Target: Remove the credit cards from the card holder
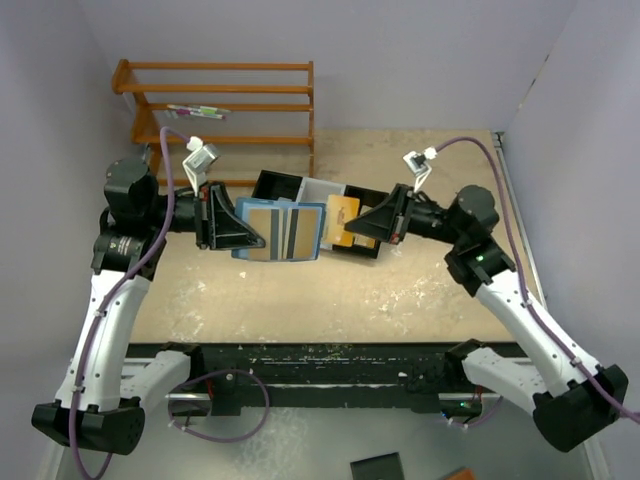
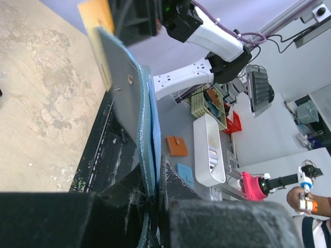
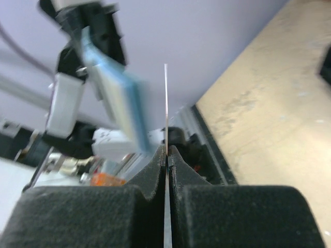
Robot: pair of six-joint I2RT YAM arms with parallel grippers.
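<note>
The blue card holder [image 1: 281,232] hangs open above the table, pockets up, and my left gripper [image 1: 254,238] is shut on its left edge. A card with a dark stripe [image 1: 301,232] lies in its right pocket. A gold-tan credit card [image 1: 343,214] is just right of the holder and apart from it, with my right gripper [image 1: 360,222] shut on it. In the left wrist view the holder [image 2: 138,108] stands edge-on between the jaws of the left gripper [image 2: 155,173], the gold card [image 2: 97,20] beyond it. In the right wrist view the card [image 3: 166,103] is a thin edge in the right gripper [image 3: 166,151].
A black-and-white compartment tray [image 1: 290,187] lies on the table behind and under the held things. A wooden rack [image 1: 225,100] stands at the back left. A black strip [image 1: 320,362] runs along the near table edge.
</note>
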